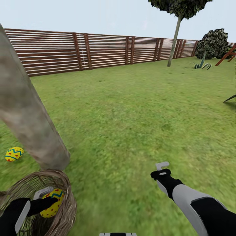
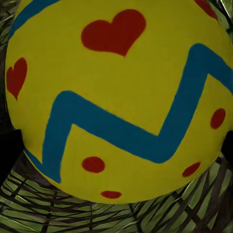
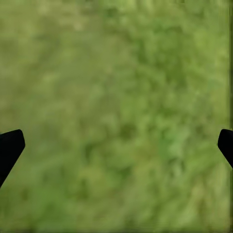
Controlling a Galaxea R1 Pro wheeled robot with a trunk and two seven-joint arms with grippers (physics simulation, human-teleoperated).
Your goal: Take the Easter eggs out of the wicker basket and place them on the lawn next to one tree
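Observation:
A yellow Easter egg [image 1: 54, 204] with red marks and a blue zigzag sits between the fingers of my left gripper [image 1: 49, 198], which is shut on it inside the mouth of the brown wicker basket [image 1: 68, 209]. In the left wrist view the same egg [image 2: 116, 97] looms close, with woven wicker [image 2: 58, 213] below it. Another egg [image 1: 14, 154] lies on the lawn [image 1: 131, 114] beside the thick, pale tree trunk [image 1: 29, 114]. My right gripper [image 1: 162, 170] hovers open over bare grass [image 3: 116, 116], its dark fingertips [image 3: 9, 145] wide apart.
A brown slatted fence [image 1: 98, 49] runs along the back. A thin-trunked tree [image 1: 175, 36], a dark shrub [image 1: 214, 42] and a spiky plant [image 1: 201, 65] stand at the far right. Open grass stretches ahead and to the right.

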